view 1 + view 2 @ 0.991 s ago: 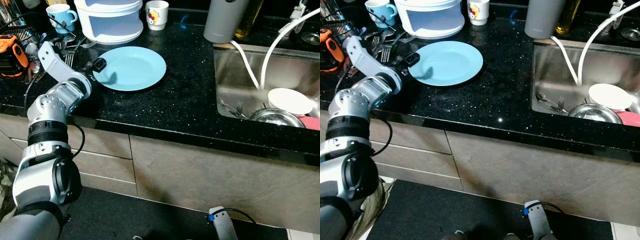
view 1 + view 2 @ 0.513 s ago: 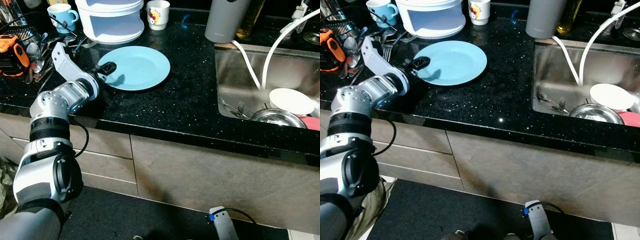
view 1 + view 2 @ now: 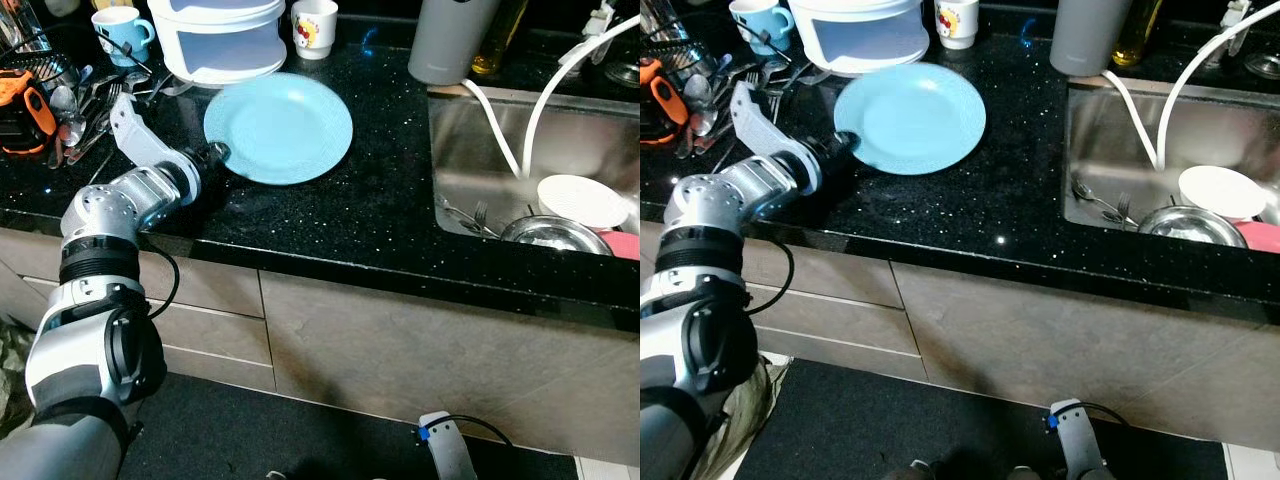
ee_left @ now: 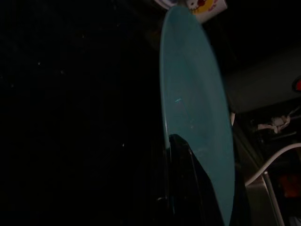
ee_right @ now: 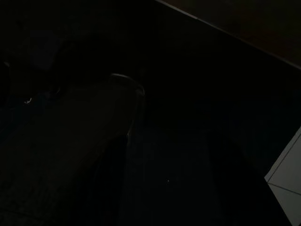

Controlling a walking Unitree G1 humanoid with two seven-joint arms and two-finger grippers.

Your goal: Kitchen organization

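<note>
A light blue plate (image 3: 280,128) is over the black countertop (image 3: 350,210), raised and tilted toward me. My left gripper (image 3: 214,155) is shut on its left rim. In the left wrist view the plate (image 4: 197,113) stands nearly edge-on, with one black finger (image 4: 186,188) pressed against its face. My right arm (image 3: 443,448) hangs idle low in front of the cabinets; the right wrist view is very dark.
A white lidded container (image 3: 222,40), a blue mug (image 3: 122,30) and a white mug (image 3: 314,25) stand behind the plate. Loose cutlery (image 3: 85,105) and an orange tool (image 3: 22,105) lie at left. The sink (image 3: 470,180) at right holds a white bowl (image 3: 580,200), a steel bowl (image 3: 552,235) and hoses.
The left gripper slid to the plate's left rim and shut on it. The plate has come up off the counter and tilted, shifting slightly right.
</note>
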